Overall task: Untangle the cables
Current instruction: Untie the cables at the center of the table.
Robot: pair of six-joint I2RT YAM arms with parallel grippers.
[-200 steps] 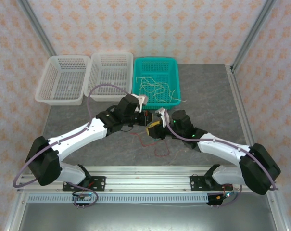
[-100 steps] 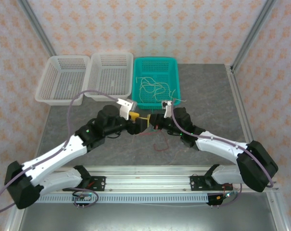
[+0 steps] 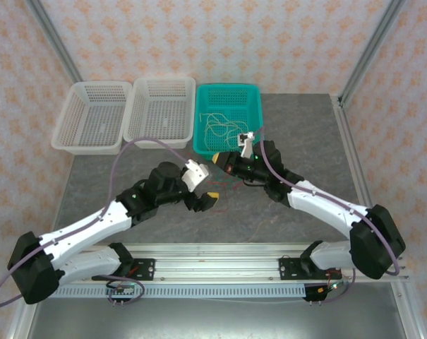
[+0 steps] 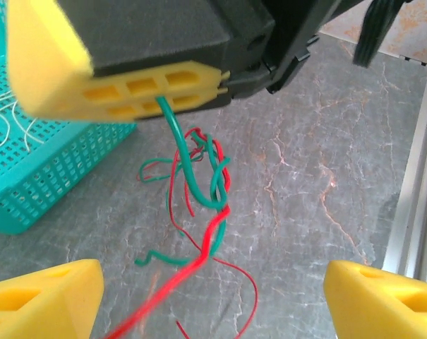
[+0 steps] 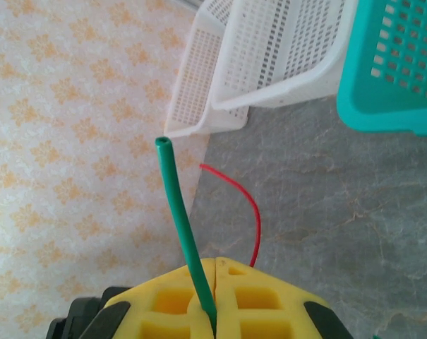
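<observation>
We see the right gripper (image 5: 214,277) pressed fully closed, its yellow pads (image 5: 171,300) pinching a green cable (image 5: 178,205) whose cut end sticks up past them; from the left wrist view that cable drops out of the pads into a tangle of red and green cables (image 4: 212,192), twisted around one another over the grey marbled table (image 3: 305,141); we cannot tell whether the lower loops touch it. The left gripper (image 3: 209,200) is spread wide and grips nothing; its yellow fingers (image 4: 47,296) sit at either side below the tangle, and a blurred red strand (image 4: 153,304) runs near the left one. From above, the right gripper hovers at the near edge of the teal basket (image 3: 257,106), where cream-white cables (image 3: 224,131) lie loose; two white baskets (image 3: 93,116) stand beside it.
</observation>
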